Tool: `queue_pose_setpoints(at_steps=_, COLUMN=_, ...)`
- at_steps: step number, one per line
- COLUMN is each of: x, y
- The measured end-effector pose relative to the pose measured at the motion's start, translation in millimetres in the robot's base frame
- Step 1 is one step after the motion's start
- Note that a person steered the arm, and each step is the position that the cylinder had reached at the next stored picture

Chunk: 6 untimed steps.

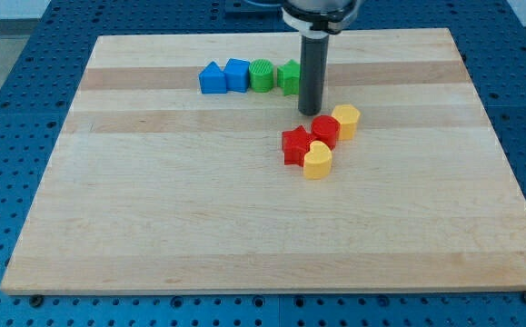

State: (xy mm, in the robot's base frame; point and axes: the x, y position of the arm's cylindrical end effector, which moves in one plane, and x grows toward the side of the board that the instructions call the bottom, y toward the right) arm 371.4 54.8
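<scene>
No readable text, labels (or numbers) anywhere

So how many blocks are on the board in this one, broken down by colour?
Blue: 2, a house-shaped block and a cube
Green: 2, a round one and another partly behind the rod
Red: 2, a star and a round one
Yellow: 2, and
Total: 8

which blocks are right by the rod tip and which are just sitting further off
By my tip:
red cylinder
yellow block at the right
red star
yellow heart
green block behind the rod

Further off, in the row toward the view's top:
green cylinder
blue cube
blue house-shaped block
</scene>
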Motion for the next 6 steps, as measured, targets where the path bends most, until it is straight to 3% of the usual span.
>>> queue_pose_setpoints(at_steps=3, x=-8, y=28)
queue_pose_setpoints(at_steps=6, x=35, y=51)
